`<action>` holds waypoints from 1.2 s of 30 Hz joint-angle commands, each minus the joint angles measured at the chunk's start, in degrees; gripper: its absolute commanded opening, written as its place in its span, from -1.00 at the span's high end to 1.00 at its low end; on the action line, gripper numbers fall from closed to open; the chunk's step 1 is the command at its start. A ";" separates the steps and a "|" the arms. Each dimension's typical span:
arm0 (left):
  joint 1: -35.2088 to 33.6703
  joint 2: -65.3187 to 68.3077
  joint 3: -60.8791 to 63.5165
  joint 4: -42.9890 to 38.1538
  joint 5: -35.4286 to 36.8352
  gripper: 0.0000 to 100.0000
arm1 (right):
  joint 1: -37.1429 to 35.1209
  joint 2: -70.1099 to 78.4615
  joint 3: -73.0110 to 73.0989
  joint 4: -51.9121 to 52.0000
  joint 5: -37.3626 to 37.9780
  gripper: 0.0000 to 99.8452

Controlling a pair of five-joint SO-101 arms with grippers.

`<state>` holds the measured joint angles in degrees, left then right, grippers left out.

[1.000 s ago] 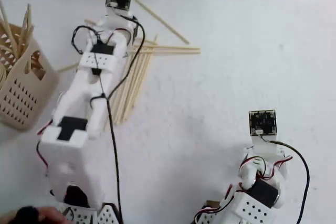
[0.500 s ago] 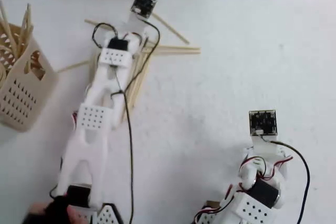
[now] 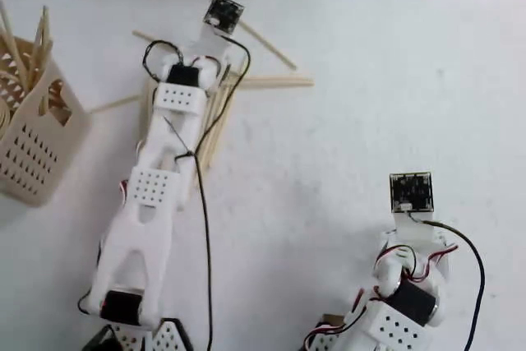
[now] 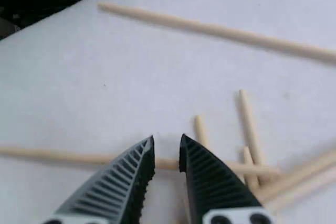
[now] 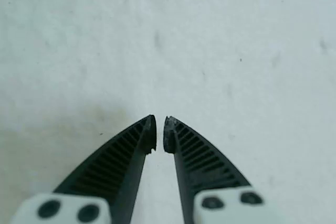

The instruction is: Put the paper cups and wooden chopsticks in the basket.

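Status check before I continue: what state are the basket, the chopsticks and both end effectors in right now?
Basket: standing, already holding several upright sticks.
Loose chopsticks: lying flat in a scattered pile on the table.
Left end effector: slightly open, empty, one chopstick beneath its tips.
Right end effector: slightly open, empty, over bare table.

Room to pass lies over the table right of the chopsticks; the basket stands at the left edge.
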<state>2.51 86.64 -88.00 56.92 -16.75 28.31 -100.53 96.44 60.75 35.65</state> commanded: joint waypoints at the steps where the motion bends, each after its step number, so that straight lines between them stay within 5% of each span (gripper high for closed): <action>1: 0.48 -1.45 -0.53 8.26 -0.35 0.79 | 0.66 -0.04 0.53 -0.13 -0.09 0.91; 10: 0.13 -5.49 -7.12 34.11 -0.44 0.79 | 0.66 -0.04 0.53 -0.13 -0.09 0.91; 20: 0.40 -25.01 -7.65 37.19 -0.09 0.79 | 0.66 -0.04 0.53 -0.13 -0.09 0.91; 25: 2.51 -38.29 -5.54 46.15 0.44 0.79 | 0.66 -0.04 0.53 -0.13 -0.09 0.91; 33: 9.01 -58.86 42.81 45.36 -4.66 0.79 | 0.66 -0.04 0.53 -0.13 -0.09 0.91; 36: 12.09 -65.36 59.16 39.03 -6.95 0.80 | 0.66 -0.04 0.53 -0.13 -0.09 0.91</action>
<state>10.15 32.48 -52.31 102.29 -21.05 28.31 -100.53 96.44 60.75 35.65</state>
